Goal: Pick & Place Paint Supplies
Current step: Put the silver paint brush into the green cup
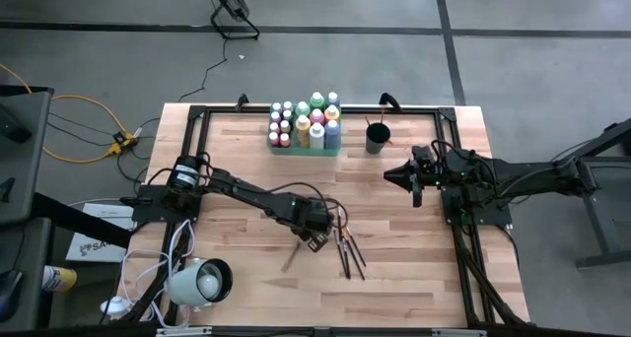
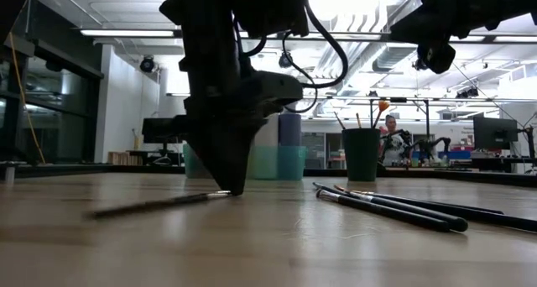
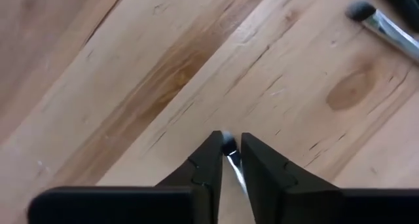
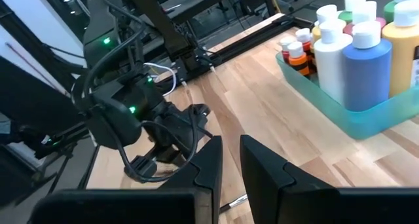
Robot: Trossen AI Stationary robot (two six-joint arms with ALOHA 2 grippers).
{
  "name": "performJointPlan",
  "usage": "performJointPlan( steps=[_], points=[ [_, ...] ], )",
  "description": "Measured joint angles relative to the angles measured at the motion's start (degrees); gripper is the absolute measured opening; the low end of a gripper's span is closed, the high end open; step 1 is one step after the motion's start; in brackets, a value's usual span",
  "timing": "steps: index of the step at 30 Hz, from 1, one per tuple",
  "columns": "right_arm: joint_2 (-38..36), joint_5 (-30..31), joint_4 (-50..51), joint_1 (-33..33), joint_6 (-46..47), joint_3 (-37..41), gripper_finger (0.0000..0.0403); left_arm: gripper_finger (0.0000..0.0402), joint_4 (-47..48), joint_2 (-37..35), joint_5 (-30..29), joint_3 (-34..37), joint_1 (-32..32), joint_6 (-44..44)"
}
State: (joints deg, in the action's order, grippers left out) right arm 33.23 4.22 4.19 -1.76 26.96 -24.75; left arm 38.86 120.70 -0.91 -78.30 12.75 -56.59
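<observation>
A thin dark paintbrush [image 1: 292, 257] lies flat on the wooden table, and its length shows in the low view [image 2: 151, 205]. My left gripper [image 1: 315, 235] points down at the brush's bristle end and is closing on it. Several more paintbrushes [image 1: 348, 253] lie just to the right. A green tray [image 1: 305, 151] at the far edge holds several paint bottles [image 1: 316, 132]. Beside it stands a dark cup [image 1: 377, 138] with brushes in it. My right gripper [image 1: 397, 174] hangs slightly open above the table right of centre, holding nothing. My left gripper is closing on the paintbrush at its bristle end [image 3: 228, 146], where the silver ferrule begins, between the free ends of its two fingers [image 3: 213, 155]. The fingers come from above, pointing down, and lie across the brush. The brush rests on the table, its handle [image 2: 126, 207] running away from the gripper.
A white lamp-like object [image 1: 200, 281] sits at the near left corner. Black frame rails [image 1: 458, 229] run along the table's left, far and right sides. Bare wood lies between the brushes and the tray. A person [image 2: 390, 140] shows far behind the table.
</observation>
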Motion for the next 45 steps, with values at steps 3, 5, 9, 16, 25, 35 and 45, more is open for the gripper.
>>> performJointPlan(
  steps=[3, 5, 9, 16, 25, 35, 45],
  points=[
    [0.00, -0.34, -0.01, -0.01, 0.00, 0.02, 0.0048, 0.0031, 0.31, 0.00, 0.16, 0.00, -0.08, 3.97],
    [0.00, -0.34, -0.01, -0.01, 0.00, 0.02, 0.0048, 0.0014, 0.37, 0.00, 0.33, -0.01, -0.11, 5.95],
    [0.00, -0.36, 0.00, 0.00, 0.00, 0.02, 0.0048, 0.0006, 0.36, 0.00, 0.39, -0.02, -0.11, 8.66],
    [0.00, -0.36, 0.00, -0.01, 0.00, 0.02, 0.0048, 0.0002, 0.38, 0.00, 0.42, -0.04, -0.09, 14.16],
    [-0.02, -0.35, -0.10, -0.02, 0.28, 0.02, 0.0048, 0.0000, 1.93, -0.81, -0.79, -1.54, 0.03, 23.03],
    [-0.02, -0.36, -0.09, 0.01, 0.43, 0.04, 0.0048, 0.0000, 9.56, -0.30, -4.72, -10.96, 0.11, 31.59],
    [-0.02, -0.36, -0.08, -0.01, 0.44, 0.04, 0.0048, 0.0000, 12.49, -0.29, -7.41, -15.91, 0.04, 35.53]
  ],
)
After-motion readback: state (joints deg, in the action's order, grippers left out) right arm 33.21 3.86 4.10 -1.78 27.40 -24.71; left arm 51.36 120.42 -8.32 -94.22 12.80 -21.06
